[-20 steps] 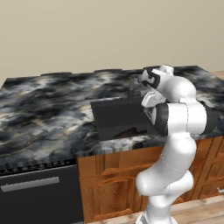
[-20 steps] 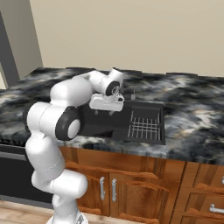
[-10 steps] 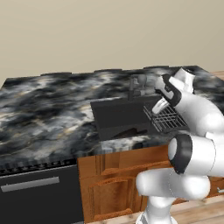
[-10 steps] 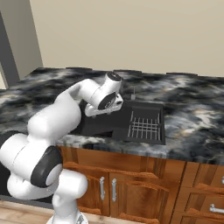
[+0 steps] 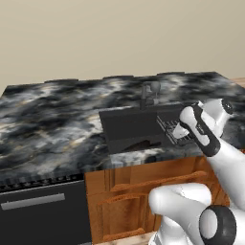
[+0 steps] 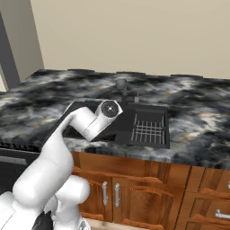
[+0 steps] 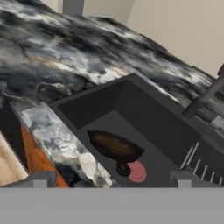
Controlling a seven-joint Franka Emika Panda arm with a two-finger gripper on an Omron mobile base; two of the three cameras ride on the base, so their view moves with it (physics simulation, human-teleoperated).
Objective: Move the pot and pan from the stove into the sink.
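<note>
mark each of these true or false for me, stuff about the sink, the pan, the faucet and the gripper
1. The pan lies inside the sink. True.
2. The gripper is shut on the pan's handle. False: its jaws stand open with nothing between them, above the basin.
3. The faucet stands at the back edge of the sink. True.
4. The pan sits out on the countertop beside the sink. False: it rests on the basin floor.
5. A wire rack lies in the right part of the sink in the right base view. True.
</note>
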